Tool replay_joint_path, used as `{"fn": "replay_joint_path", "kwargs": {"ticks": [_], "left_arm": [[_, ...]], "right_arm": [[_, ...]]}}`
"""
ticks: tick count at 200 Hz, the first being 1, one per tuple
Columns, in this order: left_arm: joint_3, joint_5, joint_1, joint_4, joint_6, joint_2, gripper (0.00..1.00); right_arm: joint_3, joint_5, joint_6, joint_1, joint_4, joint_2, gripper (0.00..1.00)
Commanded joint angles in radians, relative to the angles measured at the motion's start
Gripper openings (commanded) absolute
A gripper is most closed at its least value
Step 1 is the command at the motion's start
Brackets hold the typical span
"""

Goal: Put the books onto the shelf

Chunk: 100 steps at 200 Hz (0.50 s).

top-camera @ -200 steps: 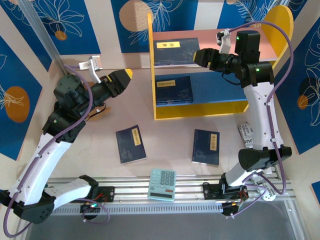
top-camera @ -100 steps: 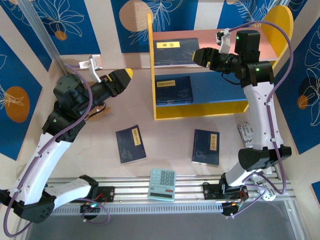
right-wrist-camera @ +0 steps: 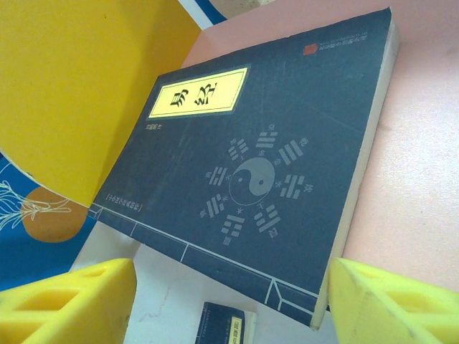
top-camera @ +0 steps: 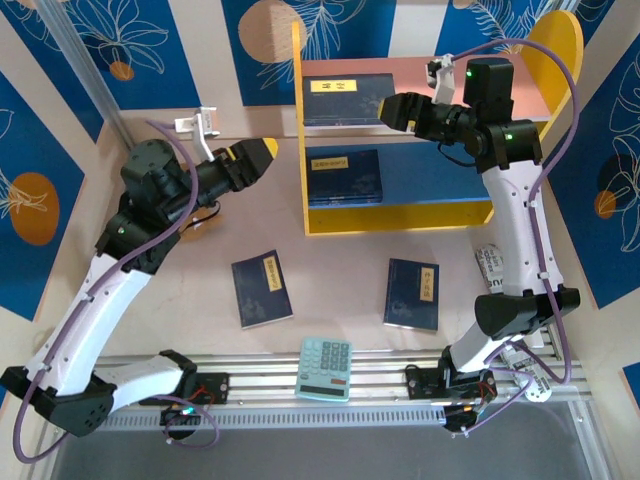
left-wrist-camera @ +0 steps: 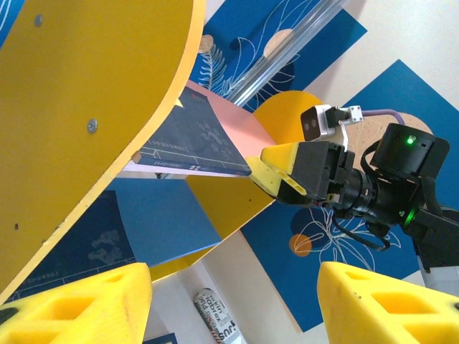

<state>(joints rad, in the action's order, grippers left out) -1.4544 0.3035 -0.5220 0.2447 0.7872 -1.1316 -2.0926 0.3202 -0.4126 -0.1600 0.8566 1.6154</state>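
The shelf (top-camera: pixel 300 130) has yellow side panels, a pink top board (top-camera: pixel 410 80) and a blue lower board (top-camera: pixel 430 185). One navy book (top-camera: pixel 345 98) lies flat on the pink board, another (top-camera: pixel 343 177) on the blue board. Two more books (top-camera: pixel 262 288) (top-camera: pixel 412 293) lie on the table. My right gripper (top-camera: pixel 390 108) hovers at the top book's right edge. In the right wrist view that book (right-wrist-camera: pixel 265 165) reaches between the spread fingertips of my open right gripper (right-wrist-camera: pixel 229 301), untouched. My left gripper (top-camera: pixel 262 155) (left-wrist-camera: pixel 233 301) stands open and empty left of the shelf.
A mint-green calculator (top-camera: pixel 325 368) sits at the near edge between the arm bases. A black-and-white printed tube (top-camera: pixel 492 268) lies in front of the shelf's right end by the right arm. Blue patterned walls close in the table on three sides.
My right gripper's jaws have spread wider around the top book's edge. My left gripper has moved right, closer to the shelf's left panel.
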Motion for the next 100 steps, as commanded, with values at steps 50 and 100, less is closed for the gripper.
{"fn": "replay_joint_path", "kwargs": {"ticks": [50, 100], "left_arm": [[-0.082, 0.036, -0.074, -0.037, -0.025, -0.092, 0.65], [-0.195, -0.039, -0.139, 0.061, -0.102, -0.188, 0.65]], "right_arm": [[0.064, -0.007, 0.006, -0.004, -0.013, -0.004, 0.73], [0.1, -0.003, 0.018, 0.014, -0.014, -0.056, 0.74]]}}
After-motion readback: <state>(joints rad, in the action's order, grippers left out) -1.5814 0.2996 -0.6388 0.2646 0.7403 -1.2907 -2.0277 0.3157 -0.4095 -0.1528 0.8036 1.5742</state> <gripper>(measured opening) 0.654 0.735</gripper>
